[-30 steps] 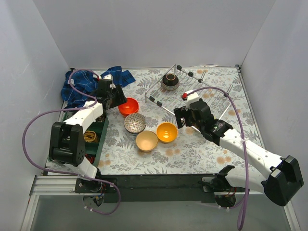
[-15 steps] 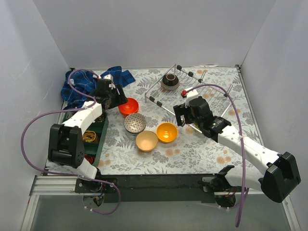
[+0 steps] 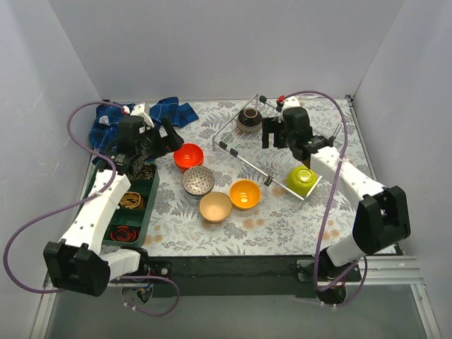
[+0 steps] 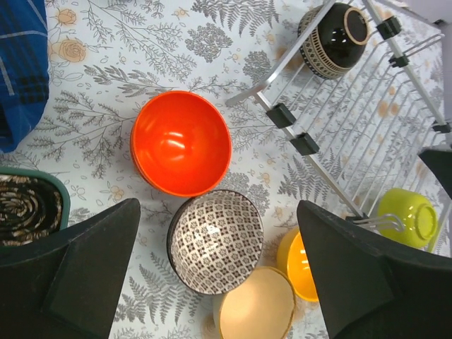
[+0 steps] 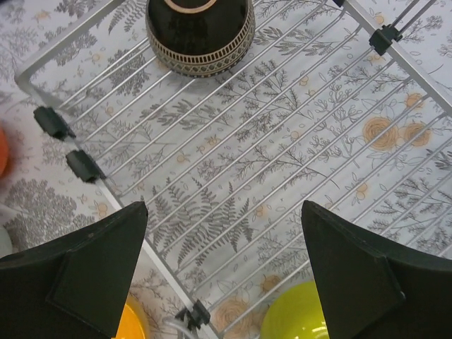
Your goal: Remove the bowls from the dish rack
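Your right arm has swung out over the dish rack (image 5: 282, 162), right gripper (image 5: 222, 240) spread empty near the dark brown bowl (image 5: 200, 32). Left gripper (image 4: 217, 233) has released, raised beside the red-orange bowl (image 4: 181, 141). Lime green bowl (image 3: 301, 179) seemingly inside the rack's near corner.

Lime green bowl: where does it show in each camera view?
Top external: lime green bowl, right of centre.
Left wrist: right edge, lower half.
Right wrist: bottom edge, right of centre, cut off.
Shared landmark: dark brown bowl, in all three views.
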